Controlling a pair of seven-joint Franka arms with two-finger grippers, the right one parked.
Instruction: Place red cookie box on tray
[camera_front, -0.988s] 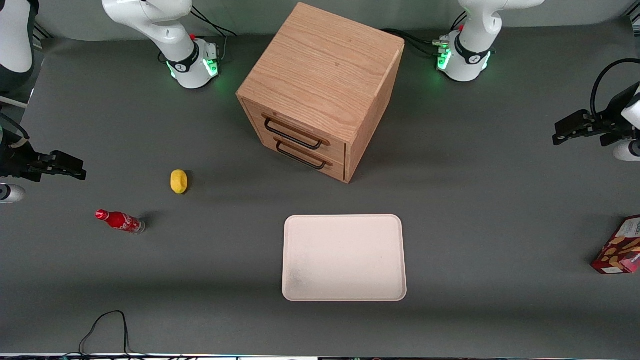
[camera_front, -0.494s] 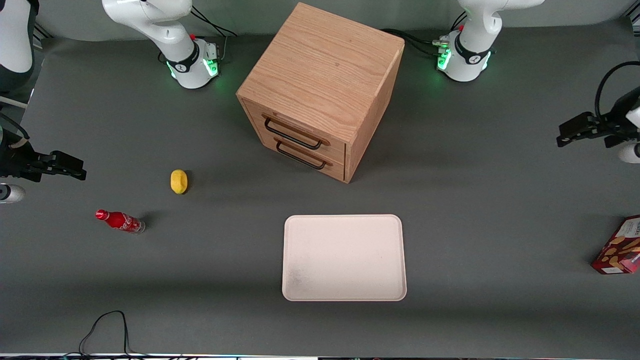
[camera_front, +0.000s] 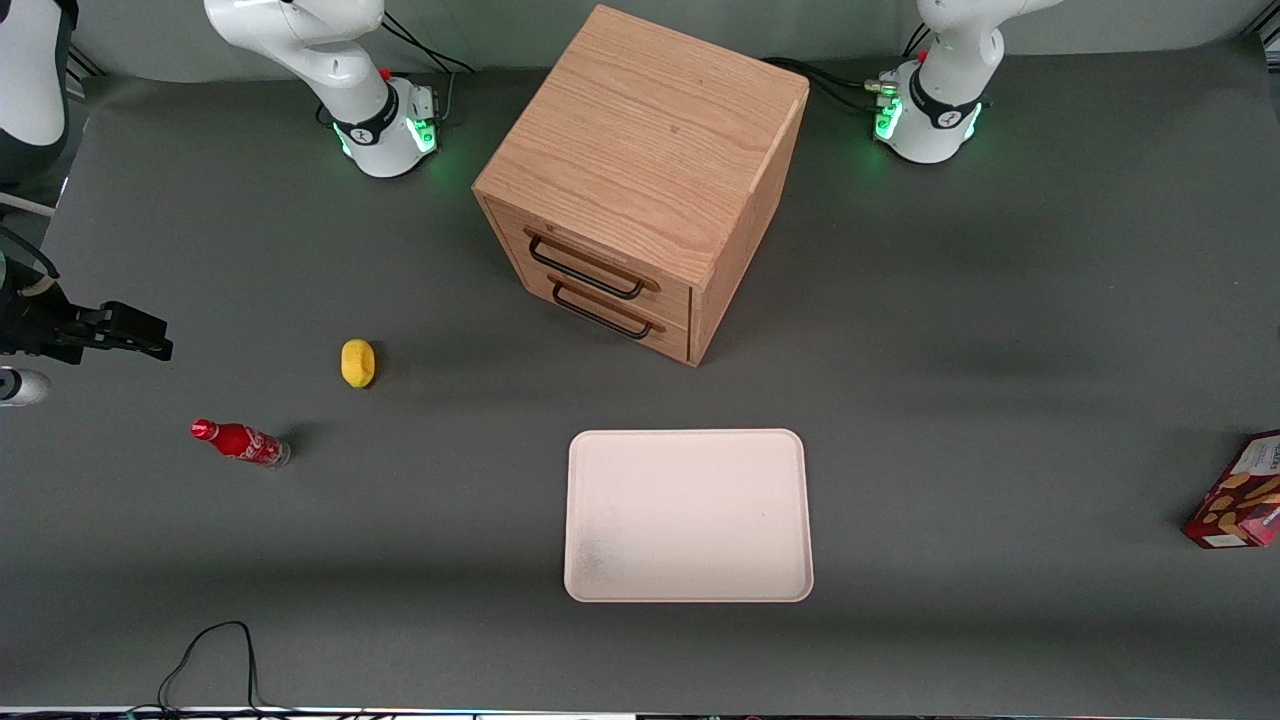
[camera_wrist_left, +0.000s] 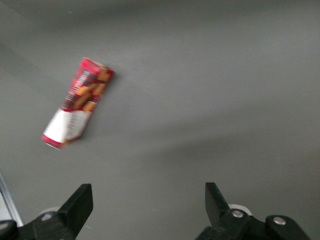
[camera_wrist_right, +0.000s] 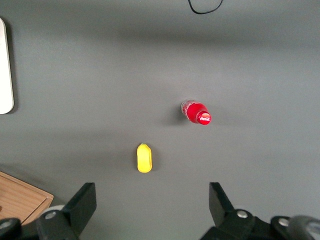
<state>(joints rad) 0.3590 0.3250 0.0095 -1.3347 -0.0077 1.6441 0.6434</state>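
The red cookie box (camera_front: 1235, 490) stands on the grey table at the working arm's end, partly cut off by the front view's edge. In the left wrist view it (camera_wrist_left: 77, 111) shows as a dark-red box with cookies and a white label panel. The left arm's gripper (camera_wrist_left: 147, 200) is open and empty, above bare table, apart from the box; it is out of the front view. The cream-white tray (camera_front: 688, 515) lies empty in the middle of the table, nearer the front camera than the cabinet.
A wooden two-drawer cabinet (camera_front: 640, 180) stands at the table's middle. A yellow lemon-like object (camera_front: 358, 362) and a small red soda bottle (camera_front: 240, 442) lie toward the parked arm's end. A black cable (camera_front: 215, 650) loops near the front edge.
The left arm's gripper, seen at the front view's edge above the box earlier, has moved outward and left that view.
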